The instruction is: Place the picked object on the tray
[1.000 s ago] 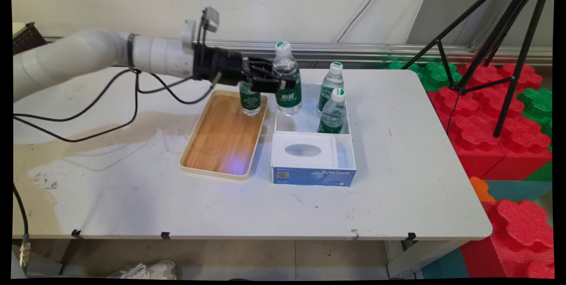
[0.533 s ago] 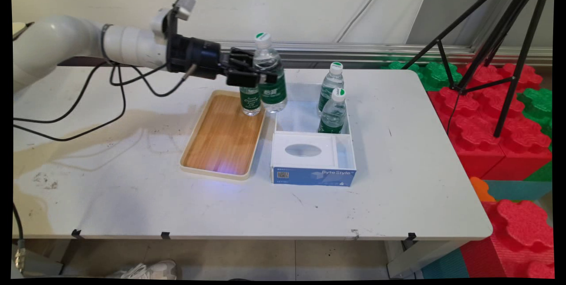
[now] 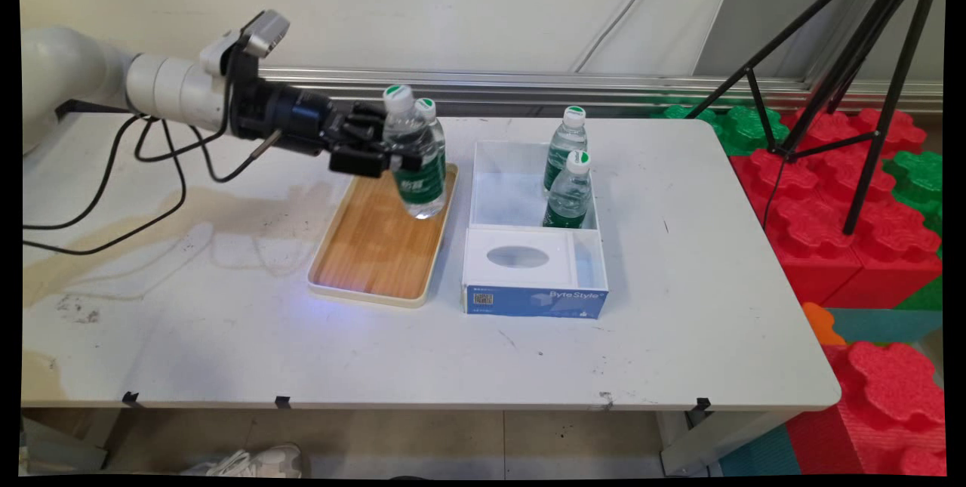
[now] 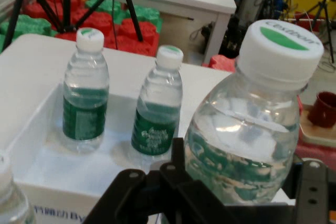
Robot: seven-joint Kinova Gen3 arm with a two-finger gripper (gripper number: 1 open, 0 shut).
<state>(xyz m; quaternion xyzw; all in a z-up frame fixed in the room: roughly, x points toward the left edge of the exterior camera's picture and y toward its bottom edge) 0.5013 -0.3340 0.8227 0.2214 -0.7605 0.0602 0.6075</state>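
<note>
The pincer (image 3: 396, 164) is clamped on a water bottle (image 3: 414, 153), gripping it at mid-body just above the green label. The held bottle hangs clear above the far end of the wooden tray (image 3: 373, 245) and tilts a bit, cap toward the arm, base toward the box. In the hand view the bottle (image 4: 251, 124) fills the right side, w/ black linkage on both sides of it; white cap w/ green disc on top.

A second bottle (image 3: 432, 118) stands upright at the tray's far right corner, directly behind the held one from the main camera; mostly hidden, only its cap and shoulder show. Whether the two touch can't be told.

Right of the tray, just beside it, sits a white open box (image 3: 483, 192) w/ a blue front panel. Its far compartment holds two more bottles, both upright: far bottle (image 3: 564, 146) and near bottle (image 3: 568, 191), close together at the right wall. Hand view shows the same pair side by side in the box. The near compartment has a white insert (image 3: 518, 257) w/ an oval opening.

All of it rests on the white worktop (image 3: 226, 336). Black tripod (image 3: 845, 72) and red/green foam blocks (image 3: 868, 200) stand off the right end.
</note>
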